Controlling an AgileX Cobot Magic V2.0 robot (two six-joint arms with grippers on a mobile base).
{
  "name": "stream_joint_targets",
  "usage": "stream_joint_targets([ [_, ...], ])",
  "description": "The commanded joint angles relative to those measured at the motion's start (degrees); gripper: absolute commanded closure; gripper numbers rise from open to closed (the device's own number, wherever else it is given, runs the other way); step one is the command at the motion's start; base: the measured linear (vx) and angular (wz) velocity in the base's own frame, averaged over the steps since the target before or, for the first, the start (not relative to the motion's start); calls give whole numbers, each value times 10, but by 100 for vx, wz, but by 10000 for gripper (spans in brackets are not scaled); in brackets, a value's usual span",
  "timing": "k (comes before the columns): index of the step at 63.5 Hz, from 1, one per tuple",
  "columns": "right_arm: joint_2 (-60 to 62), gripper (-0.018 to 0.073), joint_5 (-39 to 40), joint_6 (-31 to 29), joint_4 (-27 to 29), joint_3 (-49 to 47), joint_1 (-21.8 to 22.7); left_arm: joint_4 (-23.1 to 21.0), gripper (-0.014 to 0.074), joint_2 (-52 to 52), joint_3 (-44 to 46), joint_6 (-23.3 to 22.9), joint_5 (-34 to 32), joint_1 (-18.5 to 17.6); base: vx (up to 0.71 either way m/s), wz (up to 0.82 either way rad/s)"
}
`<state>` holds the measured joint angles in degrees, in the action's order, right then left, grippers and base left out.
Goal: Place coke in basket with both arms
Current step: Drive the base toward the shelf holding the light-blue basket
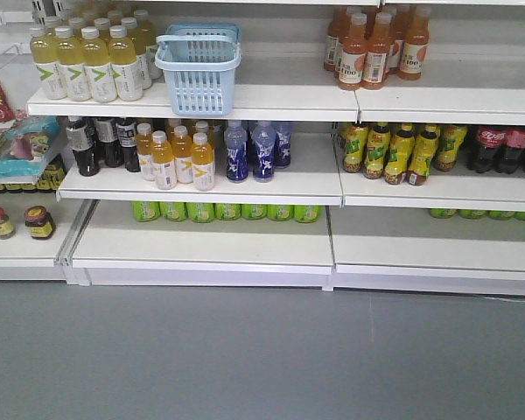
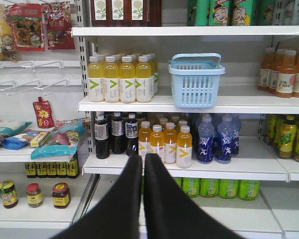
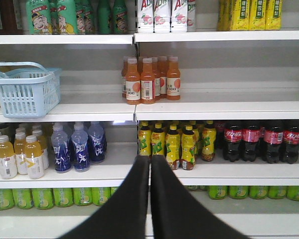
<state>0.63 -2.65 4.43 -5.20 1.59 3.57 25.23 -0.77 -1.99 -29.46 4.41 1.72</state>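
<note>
Readable markings, as seen from my two wrist cameras. Right wrist: the orange juice bottles [image 3: 148, 82] carry "100" on their labels, and the white bottles [image 3: 162, 14] on the top shelf show "AD". Left wrist: the pale yellow bottles [image 2: 119, 78] bear a green V-shaped mark. The white script on the dark cola bottles [image 3: 261, 142] is too small to read.

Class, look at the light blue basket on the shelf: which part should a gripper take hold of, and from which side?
Probably the front top rim of the basket, approached from the front: it stands upright near the shelf edge, the rim forms a graspable lip, yellow bottles crowd one side, and the shelf above hampers reaching down.
</note>
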Motion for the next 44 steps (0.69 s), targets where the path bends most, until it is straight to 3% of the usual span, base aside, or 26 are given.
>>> stream_joint_targets([
  [1,7,564,42,-5,-4,4,3,-1,603,-7,19,-1,-35,0,21,-3],
  [44,7,564,42,-5,-4,4,3,-1,603,-7,19,-1,-35,0,21,2],
])
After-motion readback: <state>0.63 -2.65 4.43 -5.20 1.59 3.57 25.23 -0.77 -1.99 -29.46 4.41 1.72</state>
